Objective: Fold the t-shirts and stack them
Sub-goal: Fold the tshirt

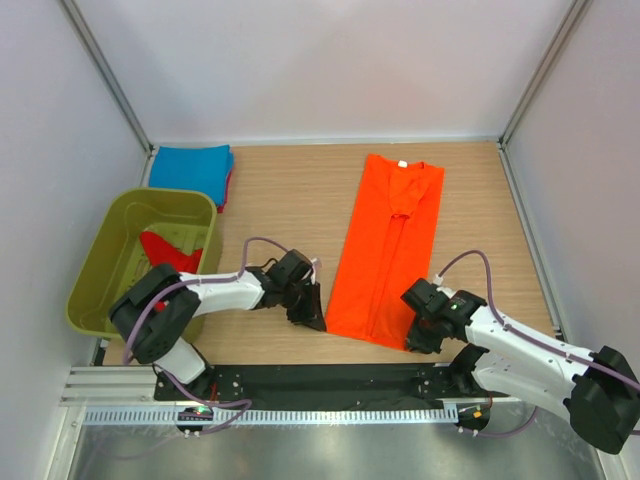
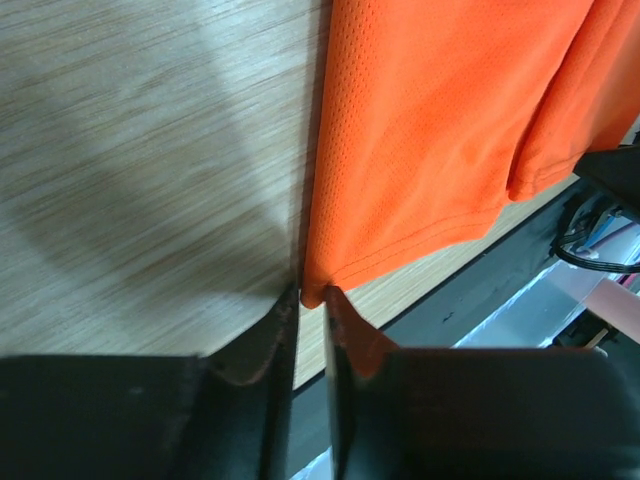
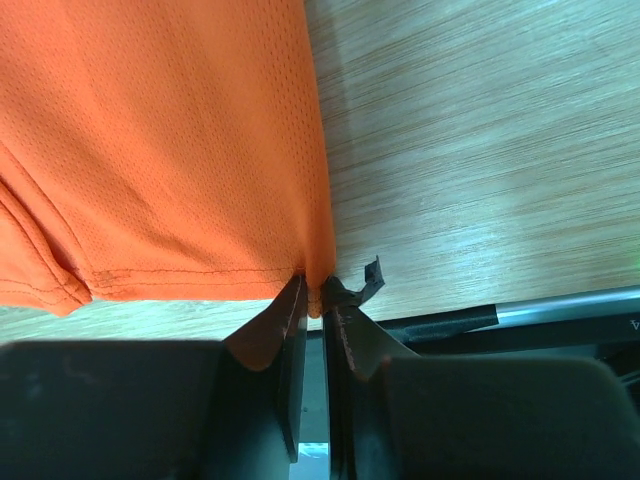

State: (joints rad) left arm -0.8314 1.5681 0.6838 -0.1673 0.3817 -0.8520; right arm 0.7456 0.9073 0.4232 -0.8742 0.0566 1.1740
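– Overhead, what is shown from above?
– An orange t-shirt is laid flat on the wooden table, folded lengthwise into a narrow strip. Its long axis runs from the collar, pointing toward 12 o'clock, to the hem near 6 o'clock, tilted slightly. The left gripper is set at the hem's 7 o'clock corner and the right gripper at its 5 o'clock corner. A blue t-shirt is stacked at 10 o'clock, and a red t-shirt is seen inside an olive tub at 9 o'clock.
– What is seen from the left wrist?
– The jaws are narrowed to a slit, and the hem corner of the orange cloth is caught between the tips.
– And from the right wrist?
– The jaws are nearly closed, with the other hem corner pinched between them.
– Why are both corners taken?
– Judged from the task, the hem is probably meant to be lifted evenly and carried toward the collar, so the strip is halved across its length.
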